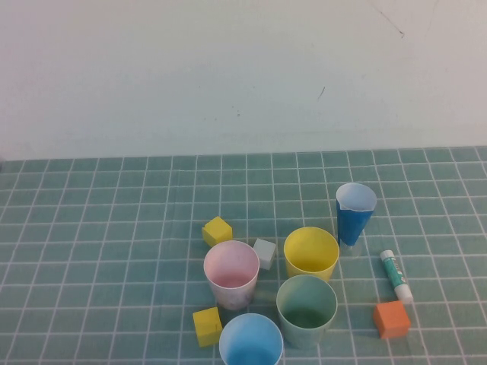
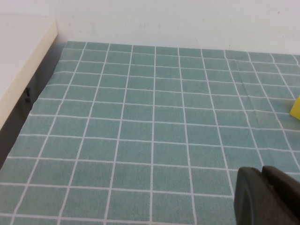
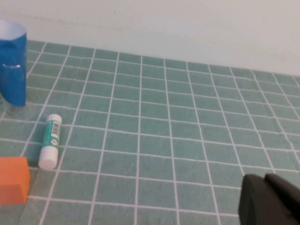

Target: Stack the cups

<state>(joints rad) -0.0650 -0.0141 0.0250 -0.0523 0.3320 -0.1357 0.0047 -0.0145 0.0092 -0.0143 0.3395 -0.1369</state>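
Four cups stand upright and apart near the table's front centre in the high view: pink [image 1: 231,274], yellow [image 1: 311,254], pale green [image 1: 306,309] and light blue [image 1: 251,342] at the bottom edge. Neither arm shows in the high view. My left gripper [image 2: 262,180] is shut and empty over bare cloth, with no cup in its view. My right gripper [image 3: 265,185] is shut and empty, also away from the cups.
A dark blue paper cup [image 1: 355,213] stands behind the yellow cup; it also shows in the right wrist view [image 3: 12,63]. A glue stick [image 1: 396,277] and orange cube [image 1: 391,319] lie right. Two yellow cubes [image 1: 217,230], [image 1: 207,326] and a grey cube [image 1: 264,252] sit among the cups.
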